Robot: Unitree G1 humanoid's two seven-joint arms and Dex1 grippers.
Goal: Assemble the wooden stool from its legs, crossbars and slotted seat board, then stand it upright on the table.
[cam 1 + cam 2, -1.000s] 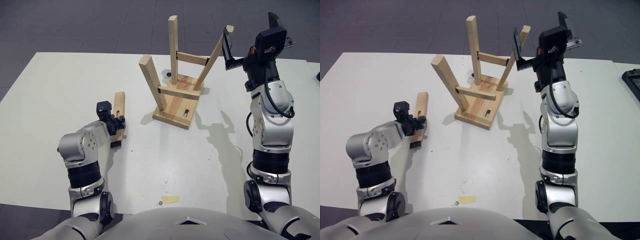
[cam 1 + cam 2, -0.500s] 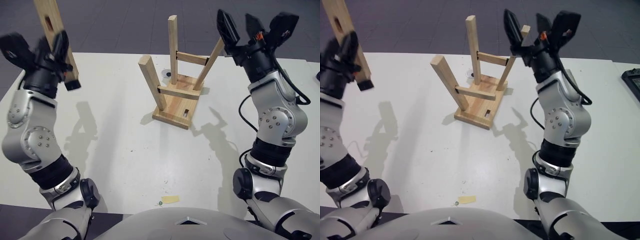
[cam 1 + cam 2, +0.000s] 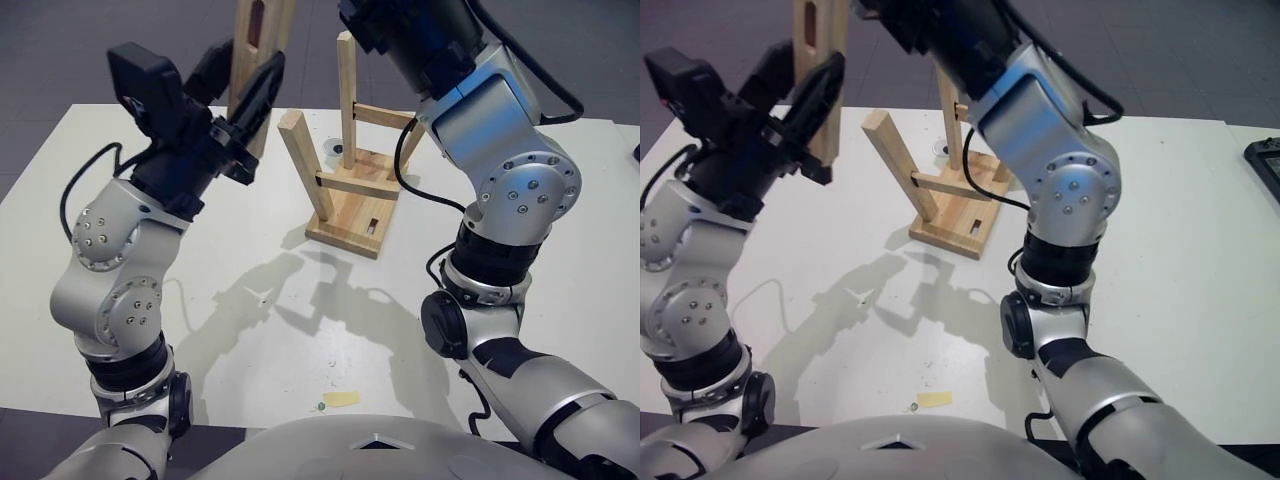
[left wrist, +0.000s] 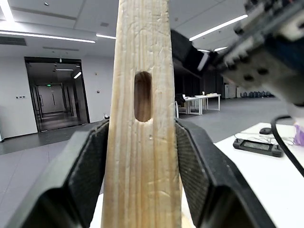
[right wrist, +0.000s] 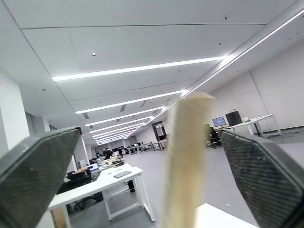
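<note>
I see the smooth white table (image 3: pixel 330 335) carrying the upside-down stool (image 3: pixel 356 185), its flat pale seat board (image 3: pixel 350 214) down and its square, grained legs (image 3: pixel 305 160) up. Since half a second ago both arms have swung in toward the stool, the left from far off its left side, the right from its right to above it. The left gripper (image 4: pixel 141 137) clamps the loose leg (image 4: pixel 142 180) upright just left of the stool, with an oval slot above the pads. The right gripper (image 5: pixel 151 134) gapes wide, and a pale leg end (image 5: pixel 185 156) stands between the jaws, untouched. Which leg it is, I cannot tell.
</note>
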